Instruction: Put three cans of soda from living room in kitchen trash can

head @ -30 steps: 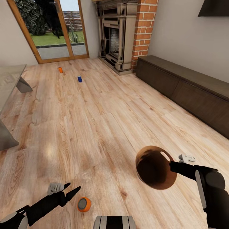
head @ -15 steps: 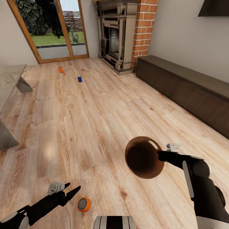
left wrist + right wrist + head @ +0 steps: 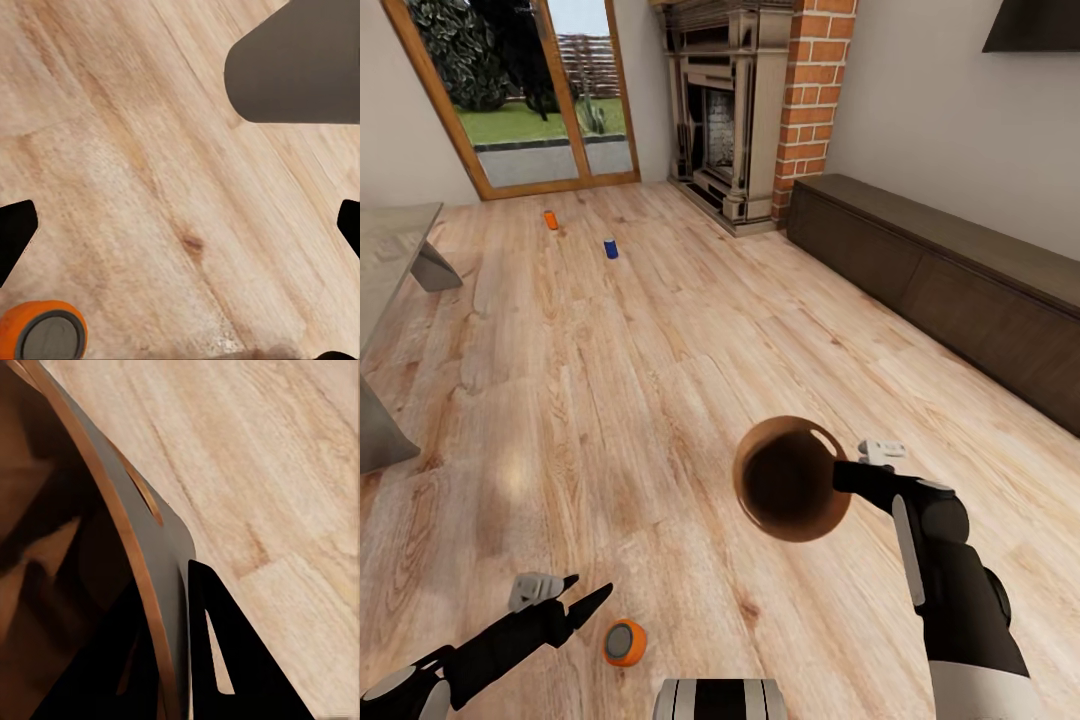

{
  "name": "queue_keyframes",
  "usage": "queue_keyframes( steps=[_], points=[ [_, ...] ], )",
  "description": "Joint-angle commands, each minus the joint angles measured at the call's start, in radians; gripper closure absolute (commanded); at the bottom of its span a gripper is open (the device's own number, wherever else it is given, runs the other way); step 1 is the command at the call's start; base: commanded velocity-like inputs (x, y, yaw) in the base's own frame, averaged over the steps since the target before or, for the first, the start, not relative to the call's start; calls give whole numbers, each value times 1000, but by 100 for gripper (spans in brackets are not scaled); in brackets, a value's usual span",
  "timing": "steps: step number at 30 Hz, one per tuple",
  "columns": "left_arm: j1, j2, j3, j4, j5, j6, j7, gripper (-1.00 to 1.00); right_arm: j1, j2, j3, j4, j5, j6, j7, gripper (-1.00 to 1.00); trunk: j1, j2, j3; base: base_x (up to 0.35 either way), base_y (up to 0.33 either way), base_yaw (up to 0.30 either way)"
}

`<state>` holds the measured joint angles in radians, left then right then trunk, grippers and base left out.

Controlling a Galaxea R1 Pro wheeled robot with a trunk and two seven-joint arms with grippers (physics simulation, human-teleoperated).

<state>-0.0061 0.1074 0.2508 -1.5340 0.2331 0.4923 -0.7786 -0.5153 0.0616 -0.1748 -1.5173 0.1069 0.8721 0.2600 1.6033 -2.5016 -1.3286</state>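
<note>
Right claw: clamped on the rim of the brown bin, one finger outside the wall and the other inside it. The bin is carried off the wood floor, tipped so its dark inside faces the head camera; an oval handle hole shows near the rim beside the claw. It sits in the near right part of the room.

Left claw: fingers parted, holding nothing, low over the floor at near left. Left wrist view shows the two dark fingertips at opposite edges with bare planks between them.

Near orange can: upright on the floor just to the right of the left claw, grey top up, apart from the fingers. It shows again in the left wrist view, beside one fingertip, not between the two.

Far orange can and blue can: both upright on the floor, far left, near the glass doors, well apart from the robot; blue is right of and nearer than orange.

Brick fireplace at far centre; long dark cabinet along the right wall. Grey low surface at left edge.
</note>
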Motion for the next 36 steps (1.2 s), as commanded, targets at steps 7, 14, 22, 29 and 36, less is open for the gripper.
queue_keyframes(
  steps=[7,14,22,29,36],
  points=[
    [0,0,-1,0,0,0,51,-100,-15,0,1,-13,-17,64,9,100,0,0,0,0,0,0],
    [0,1,-1,0,0,1,59,-100,-17,0,1,-34,-16,72,13,100,0,0,0,0,0,0],
    [0,0,-1,1,0,1,60,-100,-17,-3,1,-48,-18,127,17,100,0,0,0,0,0,0],
    [0,0,-1,2,-1,0,60,-100,-17,-11,1,-50,-19,143,68,100,0,0,0,0,0,0],
    [0,4,-5,1,-10,0,57,-100,-17,-14,1,-50,-19,143,76,100,0,0,0,0,0,0]
  ],
)
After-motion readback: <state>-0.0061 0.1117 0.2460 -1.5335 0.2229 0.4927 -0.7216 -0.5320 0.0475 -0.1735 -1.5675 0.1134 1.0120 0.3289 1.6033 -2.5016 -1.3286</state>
